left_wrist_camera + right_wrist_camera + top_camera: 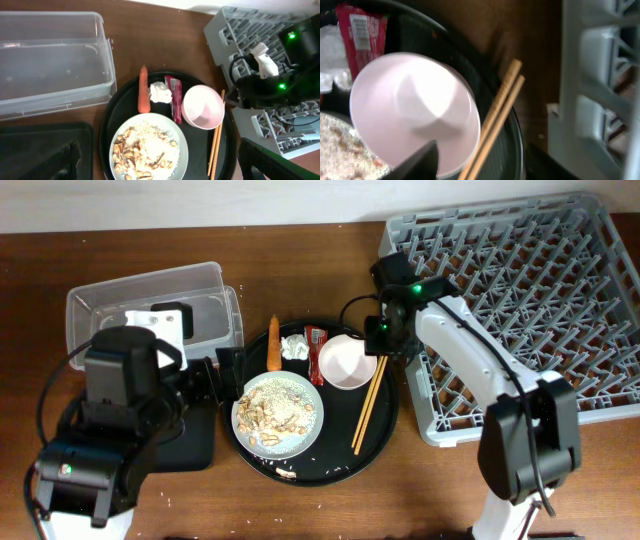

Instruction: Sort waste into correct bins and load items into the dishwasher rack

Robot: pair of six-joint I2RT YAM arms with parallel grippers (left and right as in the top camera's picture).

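On the round black tray point(340, 452) lie a pale plate point(319, 408) of beige food scraps point(275, 410), an orange carrot point(273, 345), a white tissue point(295, 347), a red wrapper point(315, 340), a pink-sided white bowl point(348, 363) and wooden chopsticks point(368, 405). My right gripper point(485, 167) is half-open and closing just above the bowl's point(410, 110) right rim, beside the chopsticks point(500, 110). My left gripper point(150, 170) is open high up, to the left of the plate. The blue cup is out of view.
The clear tub point(100, 300) stands at the back left. The shallow black tray point(195, 445) lies under my left arm. The grey dishwasher rack point(520, 300) fills the right side, close to the round tray's right edge.
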